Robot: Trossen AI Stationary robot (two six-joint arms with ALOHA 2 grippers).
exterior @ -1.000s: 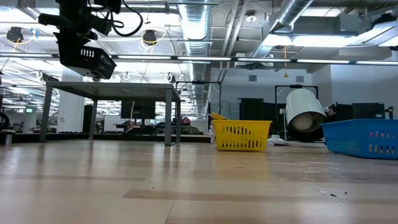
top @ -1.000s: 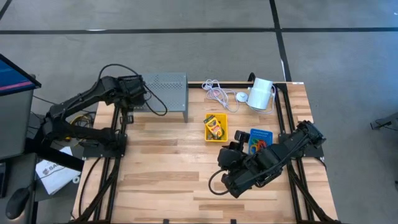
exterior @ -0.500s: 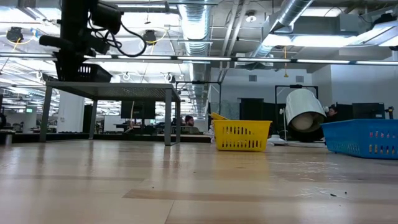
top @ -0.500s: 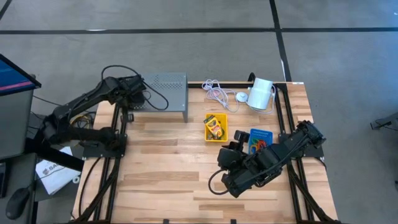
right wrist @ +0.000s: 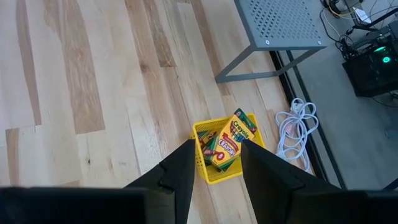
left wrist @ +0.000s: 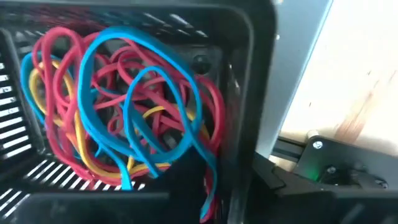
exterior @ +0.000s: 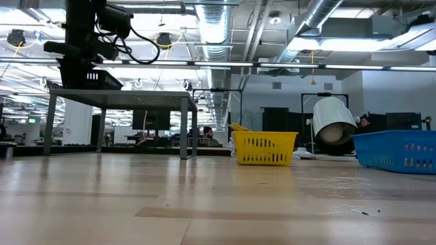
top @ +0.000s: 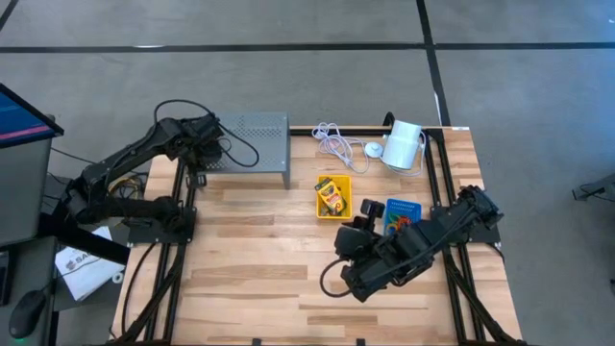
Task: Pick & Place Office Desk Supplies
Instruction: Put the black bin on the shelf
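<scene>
A black bin (left wrist: 124, 112) fills the left wrist view, its slotted walls showing white through the gaps, and in it lies a tangle of thin rubber bands (left wrist: 134, 115): mostly red loops, a few yellow-orange ones, and bright blue ones on top, one blue strand trailing over the bin's edge. From above, this bin is hidden under the left gripper (top: 204, 146), which sits over the end of the grey metal stand (top: 255, 144) at the table's back left; in the low view the bin (exterior: 92, 78) shows as a dark basket on the stand's top. Whether the left gripper's fingers grip the bin or stand clear of it cannot be told. The yellow bin (top: 333, 197) stands near the middle of the table (top: 250, 259) with crayon boxes (right wrist: 229, 140) stacked in it, their yellow-green fronts readable in the right wrist view. The blue bin (top: 402, 213) is partly covered by the right arm. The right gripper (right wrist: 214, 168) hangs above the bare wood just in front of the yellow bin, its fingers (right wrist: 180, 171) parted and holding nothing. A white cable (top: 336, 142) and white cylinder (top: 404, 146) lie at the back edge.
</scene>
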